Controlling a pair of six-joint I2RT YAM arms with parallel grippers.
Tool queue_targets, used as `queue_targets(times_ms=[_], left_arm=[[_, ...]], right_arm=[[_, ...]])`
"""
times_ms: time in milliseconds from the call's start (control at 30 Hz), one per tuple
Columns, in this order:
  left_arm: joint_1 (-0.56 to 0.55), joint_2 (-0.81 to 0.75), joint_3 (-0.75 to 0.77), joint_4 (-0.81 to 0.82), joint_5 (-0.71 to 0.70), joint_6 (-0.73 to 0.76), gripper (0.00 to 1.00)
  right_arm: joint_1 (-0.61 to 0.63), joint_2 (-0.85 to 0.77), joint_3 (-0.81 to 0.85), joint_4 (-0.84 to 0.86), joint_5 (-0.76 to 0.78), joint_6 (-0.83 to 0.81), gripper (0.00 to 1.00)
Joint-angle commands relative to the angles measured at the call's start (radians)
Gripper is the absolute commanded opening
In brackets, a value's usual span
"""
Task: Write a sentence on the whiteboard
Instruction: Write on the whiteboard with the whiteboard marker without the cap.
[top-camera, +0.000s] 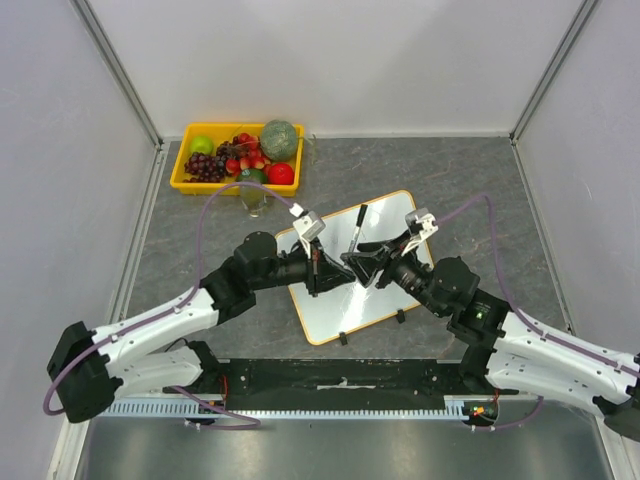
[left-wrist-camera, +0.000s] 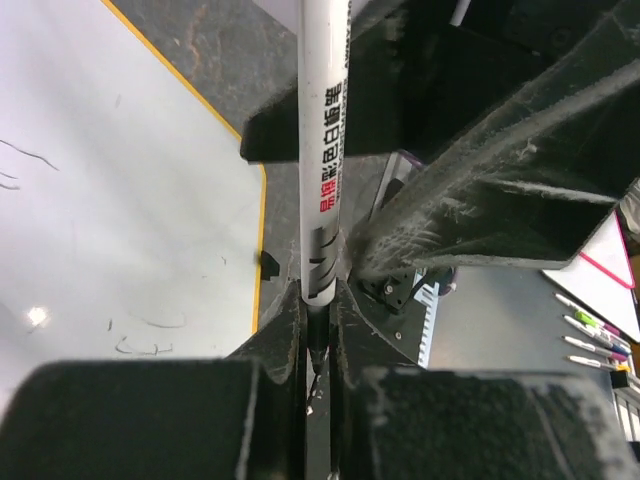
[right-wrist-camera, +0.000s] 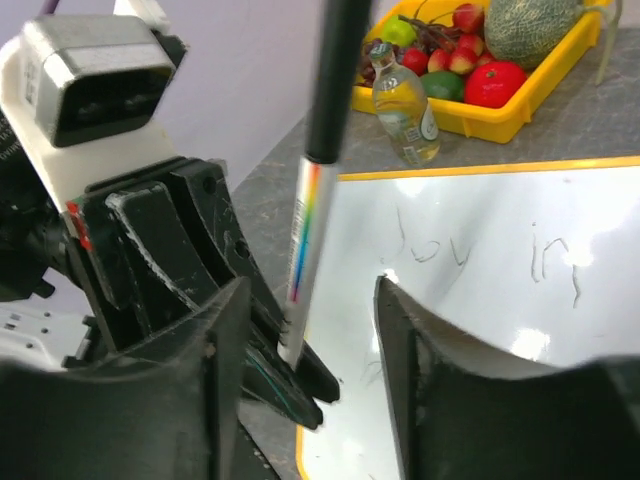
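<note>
Table (top-camera: 480, 180): grey stone-look top, under everything I reach over.
Whiteboard (top-camera: 335, 305): lies flat, directly below both sets of my fingers, orange-yellow frame all round.
Fruit tray (top-camera: 180, 185): yellow, well beyond my left fingers, at the far left corner (full of fruit).
Left gripper (left-wrist-camera: 318, 330): fingers pressed together on the marker's lower end.
Right gripper (right-wrist-camera: 310, 290): fingers spread, one on each side of the marker, neither seen touching it.
Marker (left-wrist-camera: 320, 150): white barrel, black cap end uppermost, standing nearly upright over the board.
Bottle (right-wrist-camera: 405, 105): small, clear, just beside the tray, past my right fingertips.
Sentence (right-wrist-camera: 440, 250): thin strokes reading "Joy in" on the board ahead of my right fingers; fainter marks nearer me, unreadable.
</note>
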Motion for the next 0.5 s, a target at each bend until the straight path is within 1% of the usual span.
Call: queue_targets(times_ms=[0,33,67,100,200,267,300,333,367,400,467], left_arm=[[0.012,-0.112,0.039,-0.07,-0.052,0.038,0.02],[0.012,-0.135,0.048,-0.105,-0.053,0.045,0.02],[0.014,-0.156,0.062,-0.147,-0.047,0.06,0.02],[0.014,-0.17,0.08,-0.191,-0.041,0.069,0.02],[0.012,-0.186,0.146,-0.317,0.029,0.106,0.02],[0.012,-0.186,0.183,-0.377,0.103,0.126,0.02],[0.014,-0.183,0.203,-0.404,0.134,0.137,0.02],[0.012,-0.18,0.214,-0.415,0.16,0.143,0.02],[0.012,-0.178,0.232,-0.432,0.184,0.153,0.02],[0.012,-0.171,0.246,-0.449,0.203,0.166,0.02],[0.012,-0.152,0.275,-0.484,0.237,0.181,0.02]], right_arm=[[-0.099,-0.023,0.085,-0.057,-0.188,-0.038,0.79],[-0.151,-0.016,0.11,-0.086,-0.257,-0.043,0.92],[-0.201,-0.01,0.125,-0.101,-0.37,-0.042,0.98],[-0.267,0.0,0.145,-0.112,-0.46,-0.04,0.98],[-0.424,0.033,0.185,-0.1,-0.751,-0.023,0.98],[-0.466,0.059,0.199,-0.044,-0.921,0.021,0.98],[-0.475,0.072,0.197,0.016,-1.012,0.056,0.98],[-0.475,0.082,0.191,0.079,-1.105,0.108,0.94],[-0.476,0.098,0.178,0.203,-1.173,0.165,0.88],[-0.475,0.11,0.167,0.295,-1.229,0.232,0.83],[-0.473,0.132,0.142,0.465,-1.305,0.357,0.79]])
